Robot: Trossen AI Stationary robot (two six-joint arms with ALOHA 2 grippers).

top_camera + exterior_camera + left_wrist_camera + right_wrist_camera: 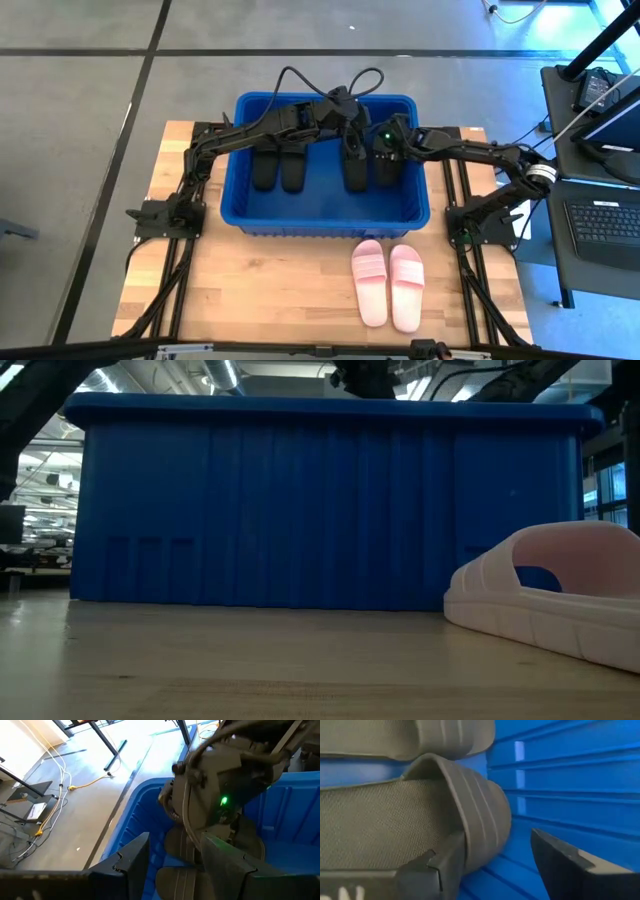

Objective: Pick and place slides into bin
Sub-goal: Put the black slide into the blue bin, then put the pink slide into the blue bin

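High view shows four black slides already lying in the bin, in two pairs side by side: one pair toward the left half, the other toward the right half, all flat on the blue floor. The two pink slides are left, lying together on the wooden table just in front of the bin's near wall, toward its right end. So by my reckoning two thirds of the job is done and one pair remains. My right gripper is down inside the bin at the right pair; its fingers stand spread on either side of a black slide's ribbed strap without pinching it, which I read as that slide being set down. My left gripper hangs over the bin's far side, close to my right wrist, fingers apart and holding nothing, with black slides below it. From table height the bin's near wall hides everything inside it, and only one pink slide shows beside it
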